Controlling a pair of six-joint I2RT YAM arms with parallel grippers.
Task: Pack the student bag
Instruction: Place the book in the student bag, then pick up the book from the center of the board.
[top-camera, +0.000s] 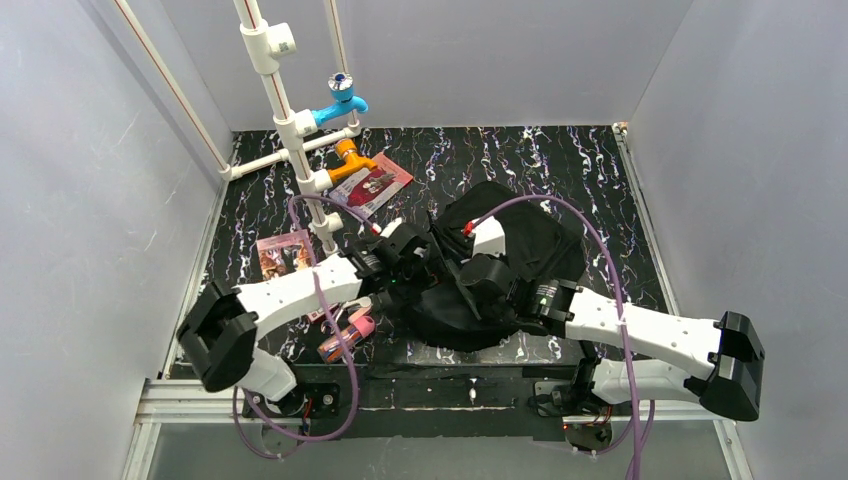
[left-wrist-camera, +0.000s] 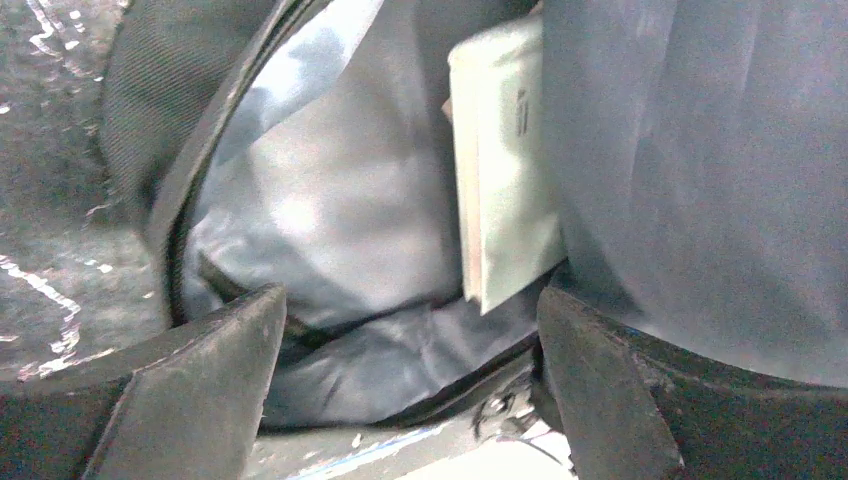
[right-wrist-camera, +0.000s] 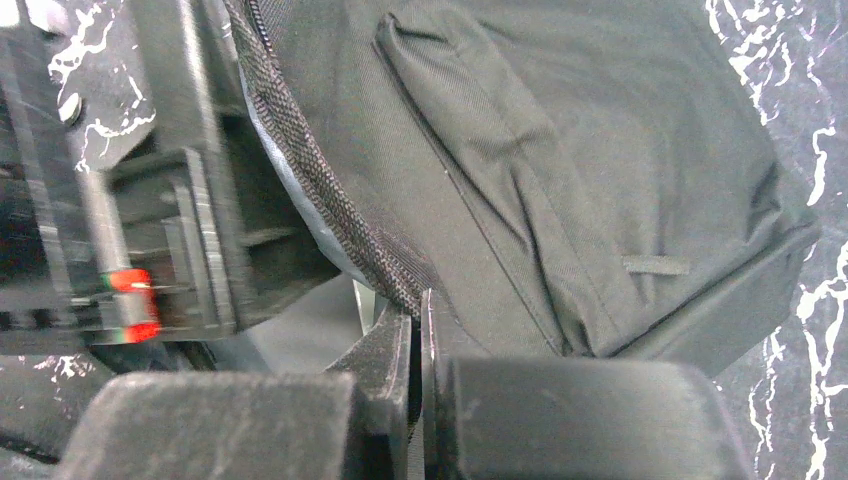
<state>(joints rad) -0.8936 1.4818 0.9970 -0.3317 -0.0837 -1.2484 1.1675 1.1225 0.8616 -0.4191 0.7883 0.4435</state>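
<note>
Two grippers at student bag (top-camera: 520, 245), mid-table. Right gripper (right-wrist-camera: 420, 330) clenched on zipper edge (right-wrist-camera: 330, 190), holding mouth open. Left gripper (left-wrist-camera: 410, 380) released, jaws wide inside opening, white booklet (left-wrist-camera: 505, 170) within. Soft, floppy, light fabric; best gripped at stiff zipper rim.

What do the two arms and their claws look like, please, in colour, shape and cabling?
Both arms have smooth white link shells with chunky black joint housings. A purple cable loops along the left arm and another along the right arm. The left claw and right claw have matte black, blocky fingers.
</note>
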